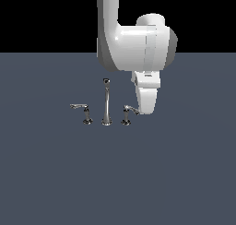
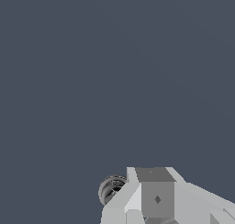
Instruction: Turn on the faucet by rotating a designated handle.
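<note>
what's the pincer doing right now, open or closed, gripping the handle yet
pincer: cannot be told. Its fingertips are hidden in the exterior view, beside the designated handle's arm; the wrist view shows only one finger near a chrome part.

There is one faucet (image 1: 107,104) with three pieces: one tall thin spout (image 1: 106,101) and two short lever handles (the designated handle (image 1: 128,112) and its twin (image 1: 83,111)). One robot arm (image 1: 133,39) is present.

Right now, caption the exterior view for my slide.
End effector beside the designated handle on the exterior view's right of the faucet.
</note>
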Controlling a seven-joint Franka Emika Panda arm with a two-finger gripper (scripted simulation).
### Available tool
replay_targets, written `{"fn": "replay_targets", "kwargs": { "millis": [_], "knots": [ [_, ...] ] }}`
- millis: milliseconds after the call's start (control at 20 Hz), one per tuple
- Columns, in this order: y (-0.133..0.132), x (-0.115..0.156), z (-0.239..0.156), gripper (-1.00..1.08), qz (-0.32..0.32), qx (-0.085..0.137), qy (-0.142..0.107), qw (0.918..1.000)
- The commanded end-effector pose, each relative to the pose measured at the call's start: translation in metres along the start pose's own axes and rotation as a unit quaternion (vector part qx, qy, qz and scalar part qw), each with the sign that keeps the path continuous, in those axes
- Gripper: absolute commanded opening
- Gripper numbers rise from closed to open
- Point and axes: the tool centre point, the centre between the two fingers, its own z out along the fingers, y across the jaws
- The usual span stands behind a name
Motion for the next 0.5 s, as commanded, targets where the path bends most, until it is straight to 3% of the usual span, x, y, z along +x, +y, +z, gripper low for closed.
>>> {"fn": "replay_targets", "kwargs": {
  "millis": [0, 200, 450],
  "knots": [
    [0.011, -0.01, 0.0, -1.0, -0.006, -0.004, -0.002, 1.0],
    [0.014, -0.003, 0.0, -1.0, 0.0, -0.003, 0.0, 1.0],
    [0.025, -0.027, 0.0, -1.0, -0.002, -0.004, -0.001, 1.0]
  ]
}}
